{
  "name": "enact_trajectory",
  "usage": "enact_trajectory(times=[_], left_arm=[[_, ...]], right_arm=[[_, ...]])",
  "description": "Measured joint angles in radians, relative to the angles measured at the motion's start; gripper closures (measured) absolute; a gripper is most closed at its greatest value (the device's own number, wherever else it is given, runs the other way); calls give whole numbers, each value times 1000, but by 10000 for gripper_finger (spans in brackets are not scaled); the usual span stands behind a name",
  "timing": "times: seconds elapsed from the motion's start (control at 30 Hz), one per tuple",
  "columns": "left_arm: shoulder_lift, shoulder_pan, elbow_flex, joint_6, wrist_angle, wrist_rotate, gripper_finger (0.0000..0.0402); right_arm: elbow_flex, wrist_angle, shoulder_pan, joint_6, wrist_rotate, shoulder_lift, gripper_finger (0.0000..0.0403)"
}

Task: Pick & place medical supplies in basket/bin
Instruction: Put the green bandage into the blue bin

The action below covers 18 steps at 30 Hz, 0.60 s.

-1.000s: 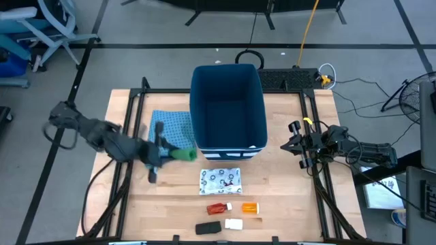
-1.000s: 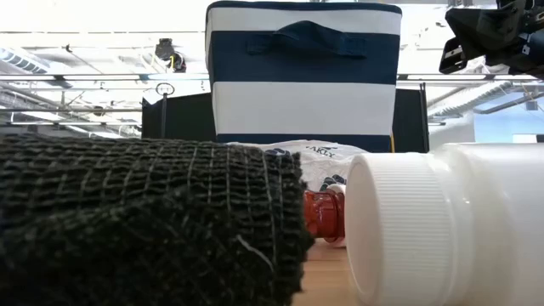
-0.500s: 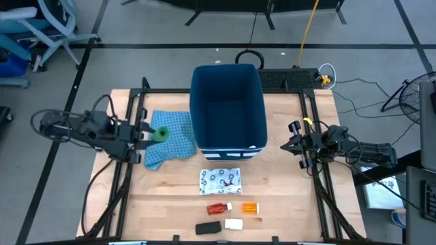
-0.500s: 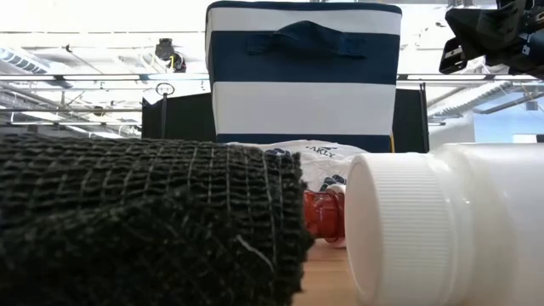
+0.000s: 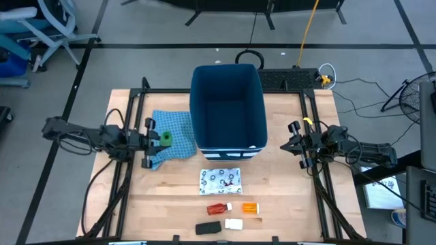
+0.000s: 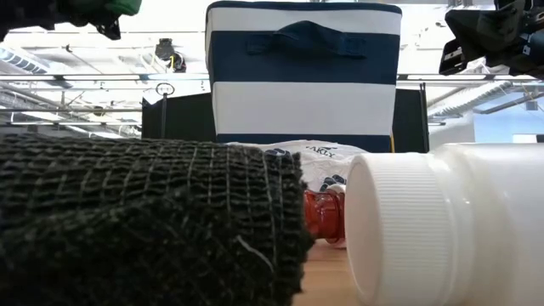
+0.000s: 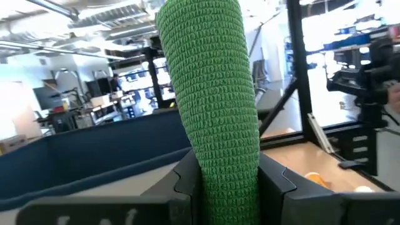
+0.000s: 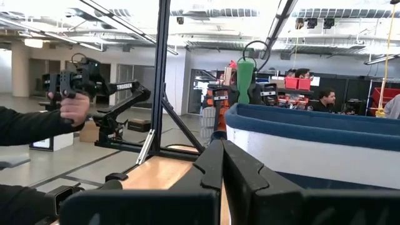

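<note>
My left gripper (image 5: 158, 138) is shut on the green oblong (image 5: 165, 138) and holds it in the air over the blue patterned cloth, left of the dark-blue bin (image 5: 228, 109). The green oblong (image 7: 215, 94) fills the left wrist view, and its end shows at the low view's top left (image 6: 102, 7). My right gripper (image 5: 294, 144) waits shut at the bin's right, touching nothing. The white packet (image 5: 220, 180), red piece (image 5: 216, 208), orange pill bottle (image 5: 250, 207), black oblong (image 5: 208, 227) and white block (image 5: 234, 224) lie flat on the near table. My left gripper pinches the green oblong's lower part (image 7: 228, 181) between its two fingers. The fingers come level from the table's left and lie across the oblong. It stands upright in the hold, lifted clear of the cloth and table.
The blue patterned cloth (image 5: 174, 133) lies under the left gripper, against the bin's left wall. Black frame rails (image 5: 320, 184) run along both table sides. In the right wrist view a person's hand (image 8: 69, 106) holds a device beyond the table.
My left gripper lowered the green oblong, already held high in the air by the bin's near-left corner, and drew back toward the left and far edges. The oblong turned from level to upright. It has since eased a little back toward the bin and now shows in the low view.
</note>
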<state>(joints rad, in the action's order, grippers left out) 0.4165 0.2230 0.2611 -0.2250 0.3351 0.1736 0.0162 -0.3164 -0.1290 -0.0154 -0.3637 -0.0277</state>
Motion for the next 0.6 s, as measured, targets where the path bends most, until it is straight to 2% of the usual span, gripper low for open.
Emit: enact_trajectory(times=[0.13, 0.27, 0.43, 0.6], left_arm=[[13, -39, 31, 89, 20, 29, 309], [104, -99, 183, 134, -26, 75, 309], [345, -211, 526, 142, -267, 79, 309], [666, -339, 941, 120, -568, -9, 309]], right_arm=[[0, 0, 0, 0, 5, 0, 403], [0, -1, 0, 2, 90, 0, 403], [0, 0, 0, 0, 155, -1, 403], [0, 11, 0, -6, 154, -1, 403]])
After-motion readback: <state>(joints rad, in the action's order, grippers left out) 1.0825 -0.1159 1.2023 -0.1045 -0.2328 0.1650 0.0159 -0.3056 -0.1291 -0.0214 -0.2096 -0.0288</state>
